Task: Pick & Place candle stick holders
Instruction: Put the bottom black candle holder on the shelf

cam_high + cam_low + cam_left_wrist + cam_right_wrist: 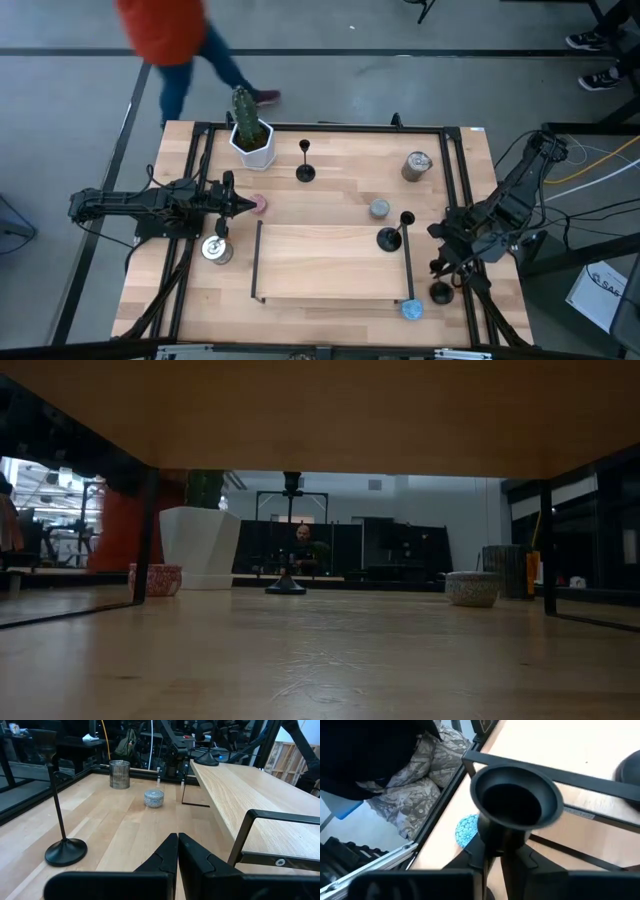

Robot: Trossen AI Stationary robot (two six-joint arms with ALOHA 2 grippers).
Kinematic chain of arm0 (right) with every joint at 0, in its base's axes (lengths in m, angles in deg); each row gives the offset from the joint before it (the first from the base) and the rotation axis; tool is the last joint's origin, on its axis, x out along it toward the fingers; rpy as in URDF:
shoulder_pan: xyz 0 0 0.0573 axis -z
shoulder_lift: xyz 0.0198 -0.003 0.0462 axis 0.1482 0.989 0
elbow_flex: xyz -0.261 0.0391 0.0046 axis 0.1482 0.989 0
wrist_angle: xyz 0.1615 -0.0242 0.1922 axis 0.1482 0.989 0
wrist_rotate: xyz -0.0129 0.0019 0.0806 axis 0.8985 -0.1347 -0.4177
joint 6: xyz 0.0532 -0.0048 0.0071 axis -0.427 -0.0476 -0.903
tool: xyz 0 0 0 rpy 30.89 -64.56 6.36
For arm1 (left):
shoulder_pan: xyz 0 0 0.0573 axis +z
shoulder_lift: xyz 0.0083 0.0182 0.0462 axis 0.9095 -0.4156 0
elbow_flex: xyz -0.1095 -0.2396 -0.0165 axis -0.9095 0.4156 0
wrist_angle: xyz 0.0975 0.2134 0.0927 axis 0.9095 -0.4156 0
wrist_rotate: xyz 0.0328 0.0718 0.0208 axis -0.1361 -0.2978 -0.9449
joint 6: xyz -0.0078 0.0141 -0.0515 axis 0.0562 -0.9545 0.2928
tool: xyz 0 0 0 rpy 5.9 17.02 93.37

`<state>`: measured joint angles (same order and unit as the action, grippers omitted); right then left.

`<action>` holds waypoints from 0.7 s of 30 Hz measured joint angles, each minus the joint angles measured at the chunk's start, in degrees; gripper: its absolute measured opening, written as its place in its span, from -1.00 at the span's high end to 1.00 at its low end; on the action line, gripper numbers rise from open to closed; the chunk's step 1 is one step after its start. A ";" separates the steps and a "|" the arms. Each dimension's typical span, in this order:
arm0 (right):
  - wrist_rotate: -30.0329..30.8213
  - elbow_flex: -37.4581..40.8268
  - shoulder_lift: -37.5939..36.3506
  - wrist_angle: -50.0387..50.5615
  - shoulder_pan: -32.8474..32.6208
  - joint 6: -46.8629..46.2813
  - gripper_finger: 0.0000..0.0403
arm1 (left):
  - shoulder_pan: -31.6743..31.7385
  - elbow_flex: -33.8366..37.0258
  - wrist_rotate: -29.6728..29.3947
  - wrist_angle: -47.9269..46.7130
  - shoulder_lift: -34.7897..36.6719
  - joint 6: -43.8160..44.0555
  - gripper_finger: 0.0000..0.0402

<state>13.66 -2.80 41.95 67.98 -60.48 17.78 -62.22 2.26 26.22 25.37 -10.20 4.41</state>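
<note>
1. R wrist view: right gripper (492, 862) fingers pinch candle holder (512, 807) stem; high view hides this, near desk's (330, 165) right edge.
2. Left gripper (177, 855) fingers pressed together, empty.
3. Second holder (305, 160) by cactus pot (250, 140); third (392, 235) on raised board (330, 265).

1. Table (330, 170): pale wood planks, smooth, light sheen.
2. Raised shelf (330, 262): same light wood on thin matt black metal legs.
3. Candle stick holder (57, 815): matt black metal.
4. Can (119, 774): dull grey metal.
5. Planter (252, 143): white, smooth, faceted.
</note>
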 joint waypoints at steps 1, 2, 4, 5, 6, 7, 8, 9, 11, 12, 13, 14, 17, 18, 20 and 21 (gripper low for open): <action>0.14 -0.37 -0.04 0.05 -0.01 -0.36 0.83 | -0.02 -0.01 0.02 0.00 -0.02 0.00 0.97; 0.17 -0.82 -0.14 0.14 -0.01 -1.00 0.83 | -0.02 0.00 0.00 0.00 -0.02 0.00 0.97; 0.16 -1.83 -0.39 0.19 -0.01 -1.44 0.83 | -0.02 -0.01 0.01 0.02 -0.02 0.00 0.97; 0.19 -2.40 -0.50 0.22 -0.01 -1.44 0.83 | 0.00 -0.01 0.01 0.00 -0.02 0.00 0.97; 0.38 -3.01 -0.67 0.31 -0.01 -1.45 0.83 | -0.02 0.00 0.01 0.02 -0.02 0.00 0.97; 0.82 -3.75 -0.92 0.52 -0.01 -1.49 0.83 | -0.01 -0.01 0.01 0.01 -0.01 0.00 0.97; 1.38 -4.55 -1.14 0.86 -0.01 -1.46 0.83 | -0.02 -0.01 0.01 0.00 -0.02 0.00 0.97; 1.83 -5.43 -1.32 1.22 -0.01 -1.46 0.83 | -0.01 -0.01 0.00 0.02 -0.02 0.00 0.97; 2.87 -7.00 -1.61 1.89 -0.01 -1.42 0.83 | -0.01 -0.01 0.02 0.00 -0.01 0.00 0.97; 3.35 -7.70 -1.75 1.97 -0.01 -1.42 0.83 | -0.02 0.00 0.00 0.00 -0.02 0.00 0.97; 3.63 -8.54 -1.85 1.99 -0.01 -1.40 0.83 | -0.02 0.00 0.00 0.02 -0.02 0.00 0.97; 4.02 -9.42 -1.95 2.00 -0.01 -1.18 0.83 | 0.00 0.00 0.02 0.00 -0.02 0.00 0.97; 6.24 -12.34 -2.01 3.13 -0.01 -0.37 0.83 | -0.01 -0.02 0.01 0.01 -0.01 0.00 0.97; 7.37 -13.54 -2.03 4.19 -0.01 -0.35 0.83 | -0.02 -0.02 0.00 0.01 0.00 0.00 0.97; 9.60 -16.47 -2.08 7.69 0.05 -0.50 0.83 | -0.01 0.00 0.02 0.00 0.00 0.00 0.97; 10.58 -18.06 -2.08 9.95 0.18 -1.05 0.83 | -0.02 0.00 0.00 0.02 -0.02 0.00 0.97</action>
<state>24.24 -20.85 39.87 77.93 -60.30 16.72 -62.24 2.26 26.22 25.39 -10.22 4.41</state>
